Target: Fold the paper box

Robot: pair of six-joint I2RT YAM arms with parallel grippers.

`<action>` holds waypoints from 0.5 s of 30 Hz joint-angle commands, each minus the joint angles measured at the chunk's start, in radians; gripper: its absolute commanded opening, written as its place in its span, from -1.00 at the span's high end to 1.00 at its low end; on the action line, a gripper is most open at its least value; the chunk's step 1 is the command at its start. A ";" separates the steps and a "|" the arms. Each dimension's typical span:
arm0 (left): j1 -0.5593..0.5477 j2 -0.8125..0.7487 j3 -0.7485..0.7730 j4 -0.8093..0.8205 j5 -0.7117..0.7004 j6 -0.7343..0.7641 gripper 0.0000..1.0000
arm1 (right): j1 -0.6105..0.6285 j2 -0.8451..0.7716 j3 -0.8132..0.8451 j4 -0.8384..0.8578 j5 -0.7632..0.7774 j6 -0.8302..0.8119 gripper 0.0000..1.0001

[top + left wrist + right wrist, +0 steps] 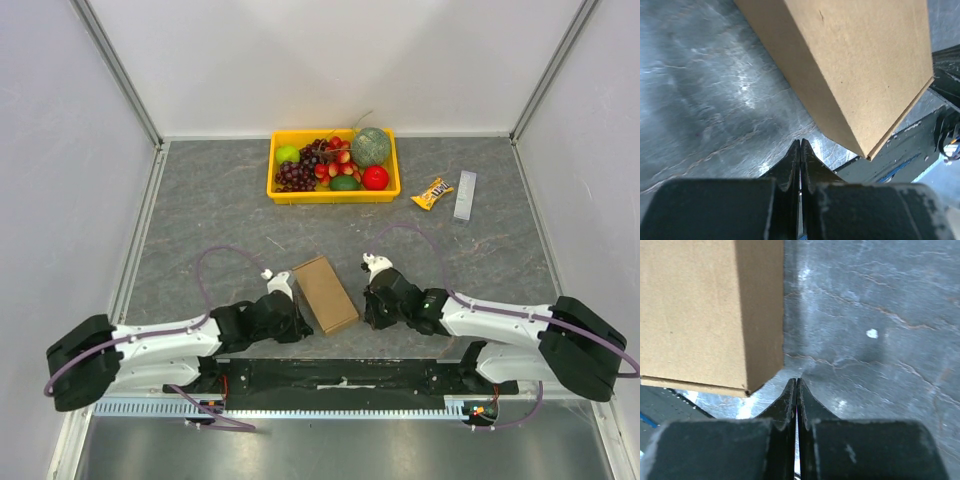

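Note:
The paper box [325,293] lies on the grey table as a closed brown carton, set at an angle between my two arms. It fills the upper part of the left wrist view [860,65] and the upper left of the right wrist view [705,310]. My left gripper [298,318] rests low beside the box's left long side, shut with nothing between its jaws [800,144]; the box's near corner is just ahead to its right. My right gripper [368,316] sits off the box's right near corner, also shut and empty [796,381]. Neither gripper holds the box.
A yellow tray [330,196] full of fruit stands at the back centre. To its right lie a small yellow packet [432,193] and a grey strip [465,195]. The black base plate [330,375] runs along the near edge. White walls enclose three sides.

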 commanded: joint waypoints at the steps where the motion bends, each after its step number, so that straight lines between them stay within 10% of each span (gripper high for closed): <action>1: -0.001 -0.134 -0.002 -0.147 -0.156 -0.087 0.96 | 0.002 -0.056 0.045 -0.092 0.123 -0.037 0.96; 7: 0.138 -0.168 0.076 -0.245 -0.207 0.004 0.96 | -0.070 0.003 0.165 -0.083 0.174 -0.183 0.99; 15: 0.448 0.010 0.163 -0.130 -0.053 0.222 0.96 | -0.304 0.313 0.390 0.020 -0.189 -0.402 0.96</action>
